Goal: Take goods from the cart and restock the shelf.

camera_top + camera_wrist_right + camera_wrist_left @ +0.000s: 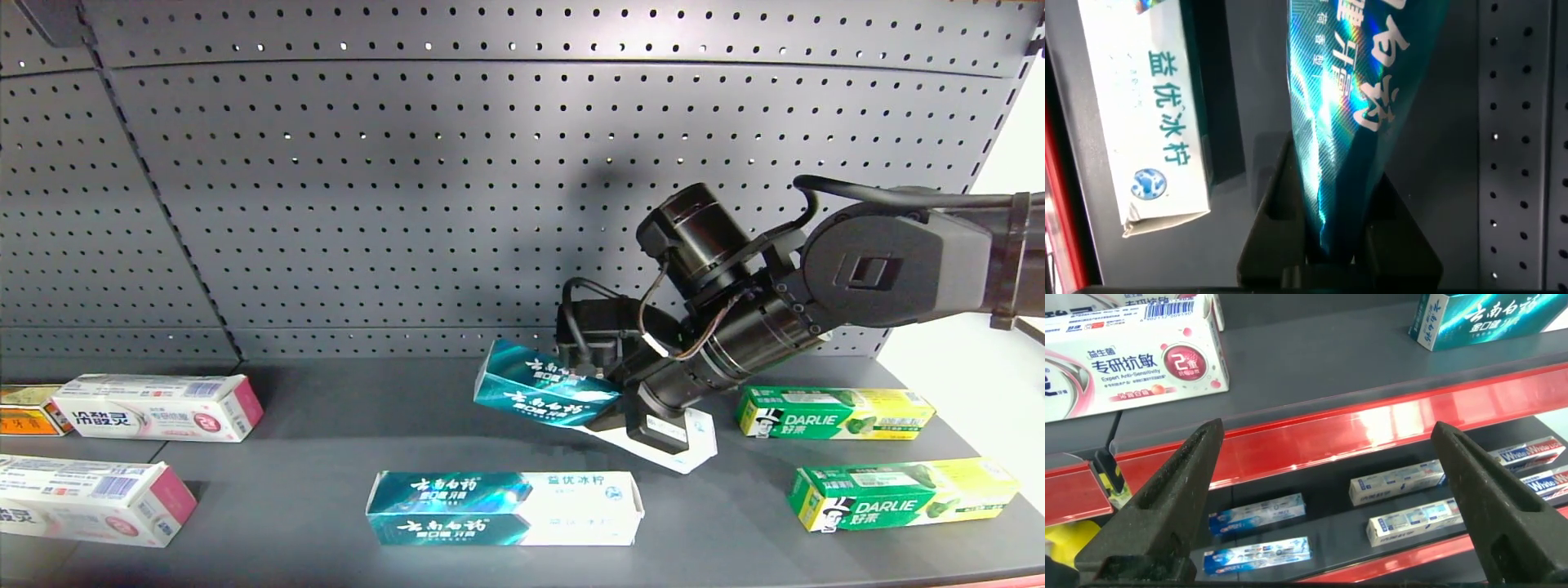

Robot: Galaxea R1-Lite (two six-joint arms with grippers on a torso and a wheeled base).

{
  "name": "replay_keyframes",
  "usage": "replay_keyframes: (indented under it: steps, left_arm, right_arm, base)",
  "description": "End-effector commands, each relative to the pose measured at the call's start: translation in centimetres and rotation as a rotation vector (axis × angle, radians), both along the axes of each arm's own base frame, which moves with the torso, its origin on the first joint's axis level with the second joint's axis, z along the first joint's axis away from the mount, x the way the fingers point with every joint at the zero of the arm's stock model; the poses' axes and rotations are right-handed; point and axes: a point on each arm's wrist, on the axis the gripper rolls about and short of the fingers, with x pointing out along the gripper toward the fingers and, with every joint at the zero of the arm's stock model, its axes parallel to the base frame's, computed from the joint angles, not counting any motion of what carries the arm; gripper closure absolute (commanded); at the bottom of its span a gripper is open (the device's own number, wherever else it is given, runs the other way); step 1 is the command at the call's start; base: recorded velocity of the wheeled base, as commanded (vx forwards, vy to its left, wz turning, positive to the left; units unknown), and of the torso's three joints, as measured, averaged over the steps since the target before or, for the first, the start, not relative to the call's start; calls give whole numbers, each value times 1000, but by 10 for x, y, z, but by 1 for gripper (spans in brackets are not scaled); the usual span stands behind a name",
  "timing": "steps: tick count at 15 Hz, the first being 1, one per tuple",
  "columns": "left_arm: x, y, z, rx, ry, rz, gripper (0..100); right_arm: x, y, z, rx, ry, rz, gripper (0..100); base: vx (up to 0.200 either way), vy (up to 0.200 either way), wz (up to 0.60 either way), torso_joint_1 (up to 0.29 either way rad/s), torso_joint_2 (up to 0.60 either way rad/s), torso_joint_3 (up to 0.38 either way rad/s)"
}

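My right gripper [647,418] is shut on a teal and white toothpaste box [542,390], holding it tilted just above the grey shelf [326,425], near the back at centre right. In the right wrist view the held box [1365,106] is pinched between the black fingers [1280,204]. A matching teal box [504,508] lies flat near the shelf front, seen beside the held one [1151,114]. My left gripper [1327,498] hangs open below the shelf's front edge, with nothing between its fingers [1167,506].
Two green and yellow boxes [834,412] [902,492] lie at the shelf's right. Pink and white boxes [159,407] [90,500] lie at its left. A pegboard wall [408,204] closes the back. A red strip [1372,433] edges the shelf; a lower shelf holds several boxes [1396,483].
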Motion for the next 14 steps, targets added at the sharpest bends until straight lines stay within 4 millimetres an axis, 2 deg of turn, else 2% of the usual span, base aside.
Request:
replay_keyframes:
  steps: [1,7,14]
  left_arm:
    - [0,0,0,1,2,0,0]
    - [0,0,0,1,2,0,0]
    - [0,0,0,1,2,0,0]
  right_arm:
    - [1,4,-2,-10,5,11,100]
    - [4,16,-6,-21,16,30,100]
    - [5,16,-7,-20,17,30,100]
  base:
    - [0,0,0,0,0,0]
    - [0,0,0,0,0,0]
    - [0,0,0,0,0,0]
